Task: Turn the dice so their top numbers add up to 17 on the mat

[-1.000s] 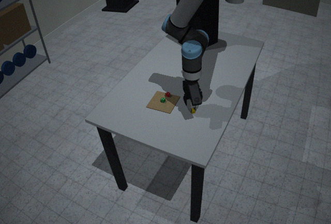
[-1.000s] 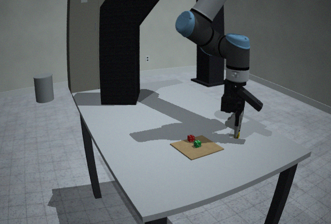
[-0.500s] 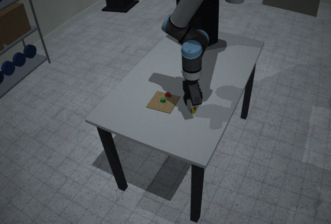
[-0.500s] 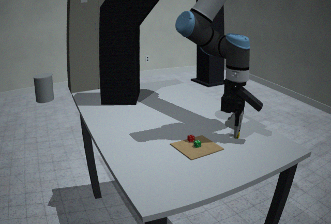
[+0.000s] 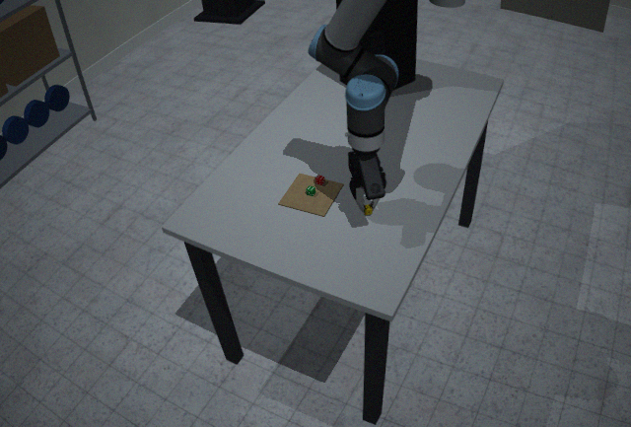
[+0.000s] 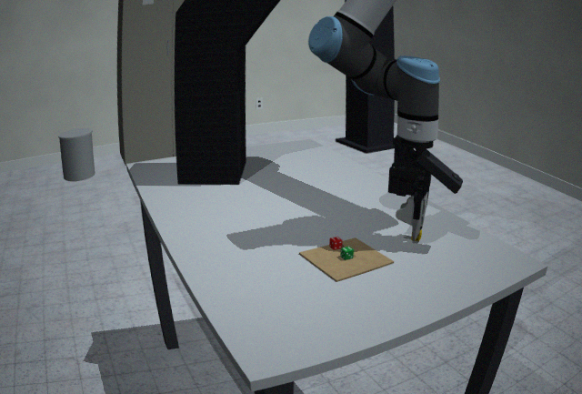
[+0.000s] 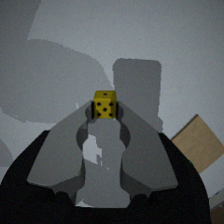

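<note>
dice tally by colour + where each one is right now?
Red die: 1, at the far edge of the mat
Green die: 1, on the mat
Yellow die: 1, off the mat on the table, clamped in the gripper
Total: 3 dice, 2 at the mat, 1 off it

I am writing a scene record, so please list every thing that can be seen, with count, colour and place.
table: one, grey top, dark legs, room centre
mat: one, tan, on the table
red die: one, at mat's far edge
green die: one, on the mat
yellow die: one, beside the mat, in the hand
shelf rack: one, grey, left wall, holding blue items and a brown box
bin: one, grey, on the floor
cabinet: one, grey-brown, behind the table
arm: one, grey with blue caps
hand: one, dark, shut on the yellow die
</note>
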